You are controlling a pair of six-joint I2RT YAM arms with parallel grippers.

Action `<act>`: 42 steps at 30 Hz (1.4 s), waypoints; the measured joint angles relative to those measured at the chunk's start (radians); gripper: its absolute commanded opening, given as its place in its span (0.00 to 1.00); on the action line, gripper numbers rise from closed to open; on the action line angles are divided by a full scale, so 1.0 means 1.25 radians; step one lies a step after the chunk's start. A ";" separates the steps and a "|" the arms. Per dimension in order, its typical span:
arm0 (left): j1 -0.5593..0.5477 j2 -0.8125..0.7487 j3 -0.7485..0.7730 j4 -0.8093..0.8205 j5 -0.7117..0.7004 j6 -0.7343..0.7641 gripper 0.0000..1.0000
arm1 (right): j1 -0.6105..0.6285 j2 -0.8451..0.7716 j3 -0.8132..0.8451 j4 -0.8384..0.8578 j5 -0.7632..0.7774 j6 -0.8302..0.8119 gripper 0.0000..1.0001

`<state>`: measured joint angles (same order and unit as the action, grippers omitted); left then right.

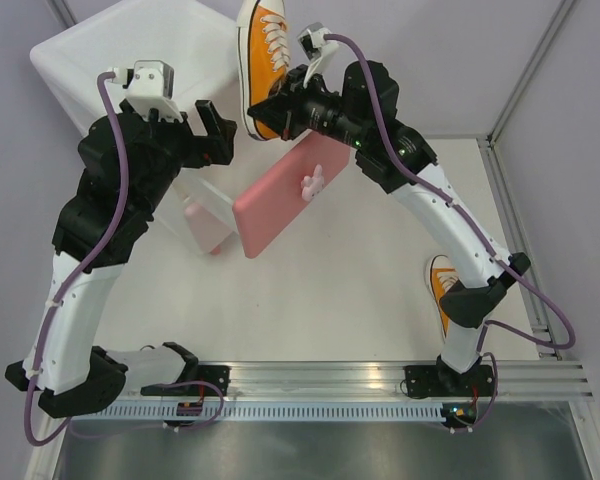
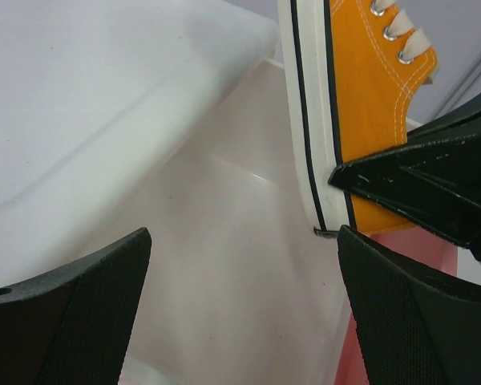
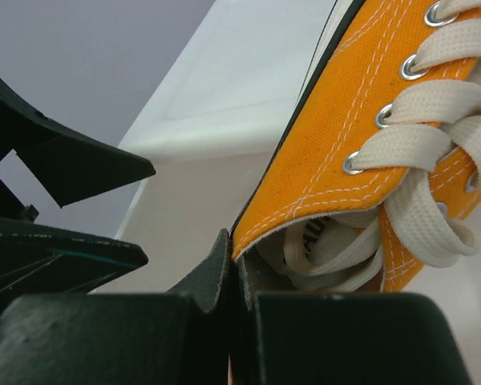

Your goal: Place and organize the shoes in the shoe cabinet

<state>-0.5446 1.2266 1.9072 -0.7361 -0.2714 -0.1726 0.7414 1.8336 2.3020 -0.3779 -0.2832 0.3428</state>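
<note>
Orange canvas shoe (image 1: 259, 75), boxy white cabinet (image 1: 100, 50)

Right arm (image 1: 450, 215): reaches far forward, elbow bent. Right gripper (image 3: 232, 269) sits at the right side of the cabinet (image 1: 90, 50), fingers clamped on the heel collar of an orange shoe (image 1: 263, 50). Left arm (image 1: 80, 290): raised and folded. Left gripper (image 2: 242, 241) is at the cabinet's near edge, jaws spread wide.

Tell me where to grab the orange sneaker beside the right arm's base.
Likely its collar wall, from above, one finger inside the opening: the orange sneaker sits sole-down, toe pointing away, laces up. The right arm hides its heel, so move that arm clear first.
</note>
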 measured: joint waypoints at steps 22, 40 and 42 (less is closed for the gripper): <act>0.001 0.005 0.051 -0.026 0.427 0.008 0.95 | 0.002 -0.084 -0.065 0.000 0.168 -0.074 0.01; -0.060 0.140 0.096 -0.140 0.673 -0.037 0.95 | 0.000 -0.084 -0.070 0.033 0.234 -0.093 0.01; -0.068 0.149 0.112 -0.147 0.698 -0.038 0.95 | 0.000 -0.084 -0.070 0.033 0.233 -0.096 0.01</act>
<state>-0.6300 1.4128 2.0472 -0.9195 0.6014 -0.2195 0.7418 1.7287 2.2147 -0.3363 0.0086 0.2226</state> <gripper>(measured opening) 0.946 0.012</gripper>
